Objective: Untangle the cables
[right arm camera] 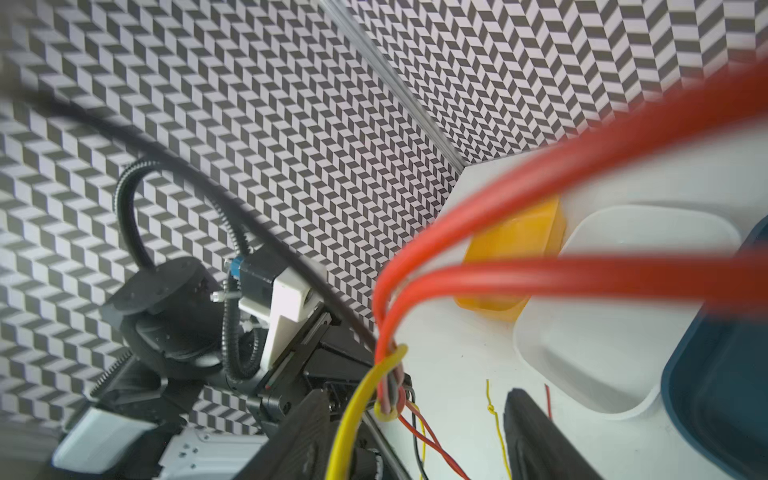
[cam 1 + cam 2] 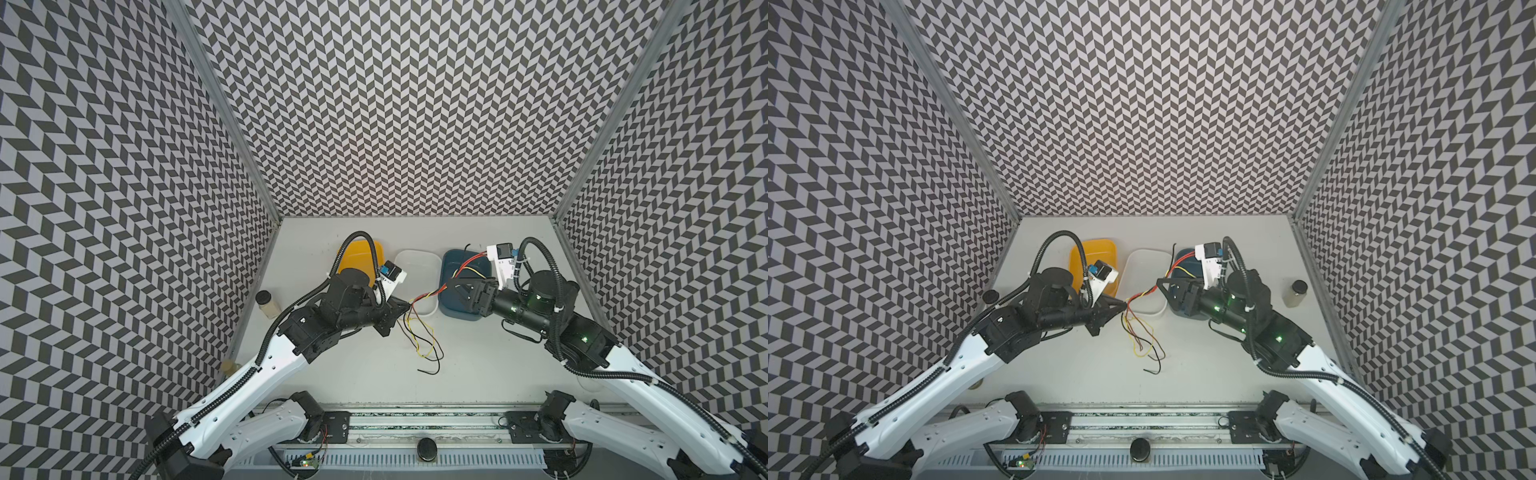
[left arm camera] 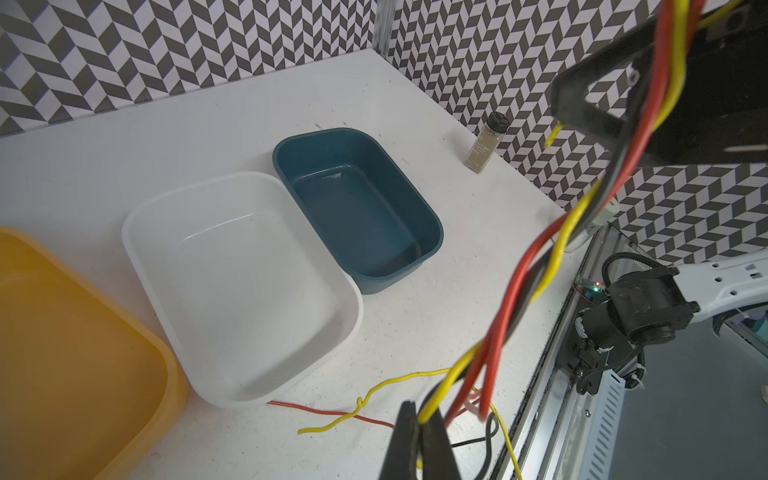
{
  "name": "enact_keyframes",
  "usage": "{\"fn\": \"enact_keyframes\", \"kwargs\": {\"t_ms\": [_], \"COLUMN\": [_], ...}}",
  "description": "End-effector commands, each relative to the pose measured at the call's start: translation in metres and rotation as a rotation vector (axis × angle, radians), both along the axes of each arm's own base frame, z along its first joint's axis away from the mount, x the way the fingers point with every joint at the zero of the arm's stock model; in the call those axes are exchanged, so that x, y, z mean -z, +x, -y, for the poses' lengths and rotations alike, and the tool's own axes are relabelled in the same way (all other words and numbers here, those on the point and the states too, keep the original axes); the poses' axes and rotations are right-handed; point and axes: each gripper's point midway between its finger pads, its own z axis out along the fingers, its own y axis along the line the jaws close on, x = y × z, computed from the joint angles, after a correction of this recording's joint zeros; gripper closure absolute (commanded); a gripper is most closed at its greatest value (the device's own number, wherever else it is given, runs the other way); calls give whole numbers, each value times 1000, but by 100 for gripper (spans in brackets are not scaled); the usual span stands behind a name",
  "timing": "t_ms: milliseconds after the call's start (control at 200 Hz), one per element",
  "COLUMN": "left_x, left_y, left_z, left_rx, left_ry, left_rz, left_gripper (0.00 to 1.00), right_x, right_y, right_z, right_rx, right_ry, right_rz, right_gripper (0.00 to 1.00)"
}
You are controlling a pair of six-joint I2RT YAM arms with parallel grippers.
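Observation:
The cables (image 2: 424,340), thin red, yellow and black wires, are twisted together. Their loose ends lie on the white table (image 2: 498,365) in both top views. My left gripper (image 2: 409,307) (image 3: 419,415) is shut on the bundle just above the table. From there the cables (image 3: 540,266) rise slack to my right gripper (image 2: 449,286) over the blue tub. In the right wrist view its fingers (image 1: 536,436) stand apart. A yellow strand runs between them, and a knot (image 1: 390,386) hangs just beyond. Red cables (image 1: 498,208) loop past the camera.
Three tubs stand in a row at the back: orange (image 2: 361,253), white (image 2: 419,262) and blue (image 2: 461,266). One spice bottle (image 2: 268,303) stands by the left wall and another (image 2: 1296,293) by the right wall. A metal rail (image 2: 415,419) runs along the front edge.

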Motion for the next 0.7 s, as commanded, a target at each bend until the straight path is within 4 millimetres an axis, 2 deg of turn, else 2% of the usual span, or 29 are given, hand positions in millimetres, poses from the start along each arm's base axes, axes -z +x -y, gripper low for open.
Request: {"fn": "enact_keyframes", "kwargs": {"t_ms": [0,140,215,250,335,481,596,696], "left_x": [-9,-12,-15,-17,-21,-40,-57,-55], "left_y": [-2,-7,-11,-13,-18,-34,-44,-48], "left_z": [-3,-1,0,1,3,7,9,7], "left_rx": [-8,13,31,39,65,153,233,257], "left_ry": [-10,-26,-41,-50,-72,-157,-230,-225], "left_rz": [31,27,30,28,22,-1,-18,-10], "left_gripper": [100,100,100,100,100,100,100,100], "right_x": [-19,-33,-41,-47,-64,-115,-136,-145], "right_y": [10,12,9,5,-8,-67,-107,-128], "right_z": [3,4,0,-4,-6,-11,-12,-13], "right_rx": [54,65,39,5,-52,-302,-530,-699], "right_ry": [70,98,122,124,144,227,270,275], "right_rz": [63,138,185,224,308,612,763,817], "right_gripper": [54,83,89,100,100,100,100,100]}}
